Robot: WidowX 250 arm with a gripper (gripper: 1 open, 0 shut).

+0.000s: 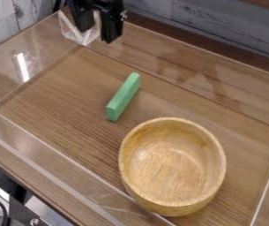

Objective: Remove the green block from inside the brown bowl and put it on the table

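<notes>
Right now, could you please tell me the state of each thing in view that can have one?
green block: lying flat on the table, outside the bowl, apart from its rim, not held.
brown bowl: upright, empty.
gripper: open, holding nothing, raised at the far end of the table, away from the block.
table: bears the block and the bowl.
</notes>
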